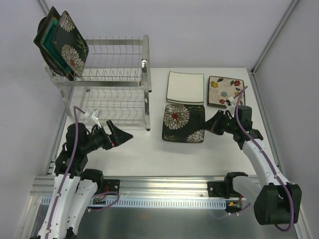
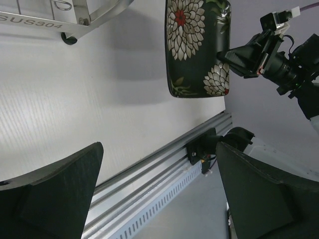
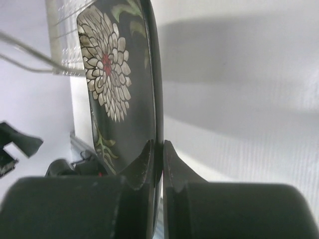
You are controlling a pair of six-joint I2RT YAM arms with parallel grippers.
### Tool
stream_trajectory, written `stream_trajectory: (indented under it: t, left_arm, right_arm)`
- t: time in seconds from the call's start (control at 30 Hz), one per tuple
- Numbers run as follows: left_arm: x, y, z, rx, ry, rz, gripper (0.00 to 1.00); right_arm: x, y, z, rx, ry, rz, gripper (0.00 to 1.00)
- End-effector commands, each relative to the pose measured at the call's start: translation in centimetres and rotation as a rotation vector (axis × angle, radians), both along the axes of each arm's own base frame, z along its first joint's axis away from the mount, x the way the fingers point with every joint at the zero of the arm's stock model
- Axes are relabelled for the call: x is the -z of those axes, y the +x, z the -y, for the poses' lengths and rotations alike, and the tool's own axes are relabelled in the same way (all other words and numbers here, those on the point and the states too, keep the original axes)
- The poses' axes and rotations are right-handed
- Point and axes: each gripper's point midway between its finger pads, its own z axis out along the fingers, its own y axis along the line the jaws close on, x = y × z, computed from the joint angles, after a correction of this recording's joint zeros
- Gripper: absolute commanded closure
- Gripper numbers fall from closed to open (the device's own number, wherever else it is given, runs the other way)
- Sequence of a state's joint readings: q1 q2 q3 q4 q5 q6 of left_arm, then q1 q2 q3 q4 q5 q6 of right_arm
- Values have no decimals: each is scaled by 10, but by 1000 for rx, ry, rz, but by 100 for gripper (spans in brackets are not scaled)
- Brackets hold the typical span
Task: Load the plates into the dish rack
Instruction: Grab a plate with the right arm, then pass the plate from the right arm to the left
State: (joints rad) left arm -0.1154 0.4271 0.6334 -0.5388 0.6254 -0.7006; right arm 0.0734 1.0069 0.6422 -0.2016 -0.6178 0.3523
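Right gripper (image 3: 158, 149) fingers pinching the right rim of black flower plate (image 3: 119, 89), centre table, right of dish rack (image 1: 114, 74). Left gripper (image 1: 122, 132) spread wide, empty, just near of the rack's lower tier. Done: teal plate (image 1: 49, 42) and racked chrysanthemum plate (image 1: 72, 42) upright, far-left upper tier; maybe a third behind, unclear. Left to load: pinched plate, white plate (image 1: 185, 85), floral cream plate (image 1: 224, 89), both far right. Likely in the way: right post (image 1: 146, 59) of the rack, and the left gripper.
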Motion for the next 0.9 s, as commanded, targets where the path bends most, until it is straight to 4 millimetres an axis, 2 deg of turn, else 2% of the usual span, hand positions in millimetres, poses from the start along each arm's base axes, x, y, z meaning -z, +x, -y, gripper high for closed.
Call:
stream_trajectory:
  t: [0.0,0.07,0.1,0.17,0.2,0.23,0.3,0.37,0.5,0.63,0.87]
  left_arm:
    - [-32,8,11,26,-49,59,3]
    - [-34,16,16,19,-48,52,4]
    - [-32,14,26,60,-42,34,4]
    - [-38,21,34,55,-26,56,4]
    - [-39,17,42,84,-17,55,5]
    - [-35,21,48,89,-1,34,5]
    - [-44,28,56,80,-1,46,7]
    - [-47,28,71,110,-2,39,10]
    - [-55,38,92,83,2,64,20]
    - [-54,38,117,100,18,58,28]
    - [-55,47,129,68,10,66,40]
  right_arm:
    - [-66,-20,-23,-170,148,147,100]
    - [-77,-30,-26,-202,169,170,99]
    - [-82,-36,-29,-230,183,183,99]
    - [-93,-45,-30,-256,195,220,99]
    - [-98,-50,-32,-274,203,227,100]
    - [-101,-53,-32,-281,205,235,99]
    - [-111,-60,-33,-303,208,266,99]
    - [-118,-63,-32,-309,203,292,99]
    - [-123,-68,-34,-323,214,302,99]
    - [-128,-71,-34,-331,220,320,99]
    - [-139,-80,-36,-373,230,361,100]
